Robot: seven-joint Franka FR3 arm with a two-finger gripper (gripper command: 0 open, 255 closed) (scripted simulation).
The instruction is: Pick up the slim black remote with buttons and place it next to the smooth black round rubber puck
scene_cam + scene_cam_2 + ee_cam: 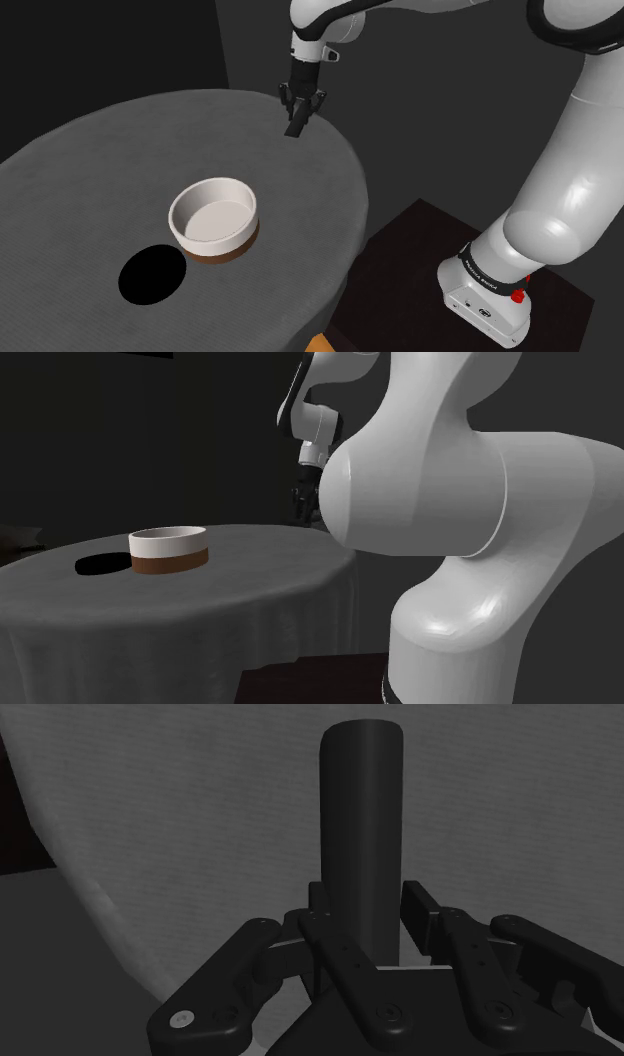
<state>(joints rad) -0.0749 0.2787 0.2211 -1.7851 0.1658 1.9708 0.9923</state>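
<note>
The big white arm [560, 200] takes up most of the space. In the shoulder view it rises from its base at about 4 o'clock, bends up out of the top of the picture, and comes back down around 12 o'clock with the wrist pointing nearly straight down. In the second exterior view the arm [450, 482] bulks up the whole foreground, and the wrist hangs behind it at roughly 11 o'clock. Next biggest is the round table [100, 170] under a grey cloth, with the dark stand [400, 250] tucked in beside it at the lower right. Sitting mid-table is a white bowl [215, 235] with a brown band round its base. The black round puck [153, 276] lies flat on the cloth just beside the bowl, at about 8 o'clock from it. The black gripper [300, 108] hangs over the far side of the table, at about 1 o'clock from the bowl and well apart from the puck. It's clamped on the remote [297, 126], which dangles below the fingers over the cloth, slightly tilted. In the wrist view the fingers [422, 904] squeeze the remote [360, 804] from both sides, and it sticks out ahead of them as a slim, plain dark bar with grey cloth behind it.
</note>
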